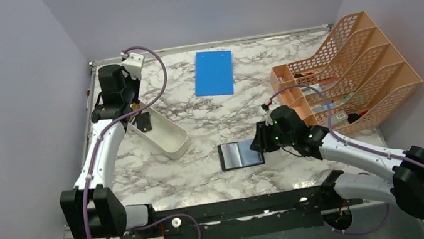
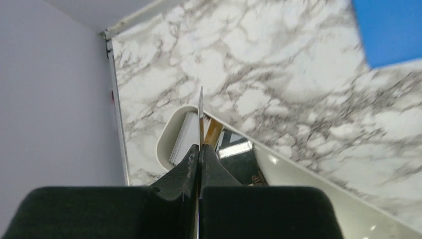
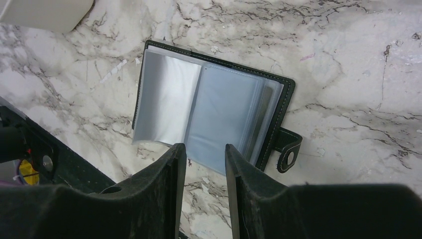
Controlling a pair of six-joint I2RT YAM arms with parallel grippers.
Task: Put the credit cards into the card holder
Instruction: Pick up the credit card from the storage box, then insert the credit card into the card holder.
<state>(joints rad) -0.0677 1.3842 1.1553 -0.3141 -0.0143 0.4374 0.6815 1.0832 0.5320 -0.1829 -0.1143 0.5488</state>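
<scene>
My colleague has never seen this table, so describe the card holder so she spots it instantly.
On the marble table, look near the arms' edge, beside the right gripper. The card holder lies open flat: a black stitched case with clear pockets and a snap tab. Unlike the blue board and white tray, it is black-rimmed and book-like.

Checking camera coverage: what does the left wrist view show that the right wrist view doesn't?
Only left wrist: the left gripper shut on a card seen edge-on, above more cards in the tray, plus a blue board corner. Only right wrist: the open right gripper near the opened card holder and its snap tab. Both: the marble table and part of the tray.
</scene>
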